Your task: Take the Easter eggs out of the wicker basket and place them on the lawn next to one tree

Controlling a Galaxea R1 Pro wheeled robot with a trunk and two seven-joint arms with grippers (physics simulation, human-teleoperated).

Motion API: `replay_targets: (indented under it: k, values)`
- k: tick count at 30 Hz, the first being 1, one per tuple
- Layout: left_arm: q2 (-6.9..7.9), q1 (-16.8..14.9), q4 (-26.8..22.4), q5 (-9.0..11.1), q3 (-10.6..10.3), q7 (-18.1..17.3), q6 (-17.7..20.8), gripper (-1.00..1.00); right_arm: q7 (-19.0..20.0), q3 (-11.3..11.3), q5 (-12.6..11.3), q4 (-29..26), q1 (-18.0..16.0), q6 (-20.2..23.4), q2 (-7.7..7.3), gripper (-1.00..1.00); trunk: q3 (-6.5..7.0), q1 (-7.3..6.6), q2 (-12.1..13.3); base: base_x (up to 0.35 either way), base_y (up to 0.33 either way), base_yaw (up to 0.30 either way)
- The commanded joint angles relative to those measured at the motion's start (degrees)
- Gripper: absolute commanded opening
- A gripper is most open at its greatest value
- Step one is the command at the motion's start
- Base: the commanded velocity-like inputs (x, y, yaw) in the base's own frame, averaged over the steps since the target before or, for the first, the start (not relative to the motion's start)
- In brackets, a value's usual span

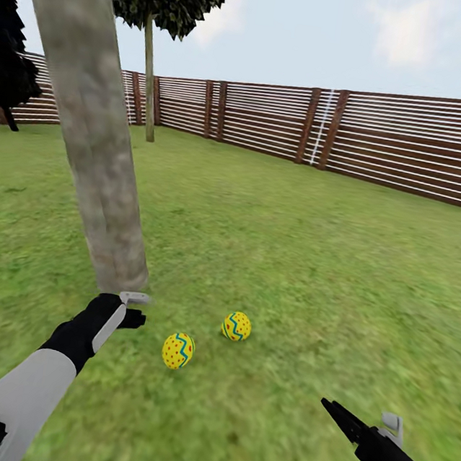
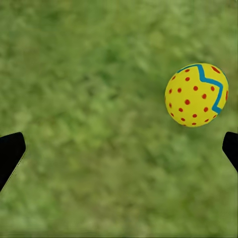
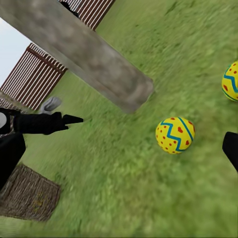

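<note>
Two Easter eggs lie on the lawn at the foot of the tree: one egg near the left gripper, the other egg a little further out; both are yellow with a blue zigzag and red marks; a third egg is not to be seen on the grass. The left gripper hovers just beside the trunk's base with its fingers spread wide and nothing between them; the right gripper hangs low and apart from the eggs, and I cannot tell whether it is open or closed. The wicker basket sits on the grass behind the left arm in the right wrist view; its inside is hidden. By my judgement two eggs are delivered and the placing step is ending; the next move calls for turning back to the basket and fetching the last egg.
</note>
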Motion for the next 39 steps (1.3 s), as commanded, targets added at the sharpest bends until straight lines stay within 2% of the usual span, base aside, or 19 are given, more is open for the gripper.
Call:
replay_targets:
  k: [1,29,39]
  values:
    - [0.06,-0.04,-0.04,0.59,-0.32,0.51,0.17,1.00,0.06,-0.05,-0.21,0.00,-0.01,0.37,0.00,1.00,0.17,-0.04,0.00,-0.006,0.000,0.238]
    - [0.06,-0.04,0.04,0.63,-0.30,0.52,0.18,1.00,0.06,-0.05,-0.24,0.03,-0.06,0.45,-0.09,1.00,6.37,-0.80,0.45,-0.001,0.000,0.238]
    - [0.06,-0.04,0.15,0.57,-0.31,0.53,0.20,1.00,0.06,-0.05,-0.17,0.10,-0.09,0.43,-0.09,1.00,8.16,-2.99,4.46,0.000,0.000,0.231]
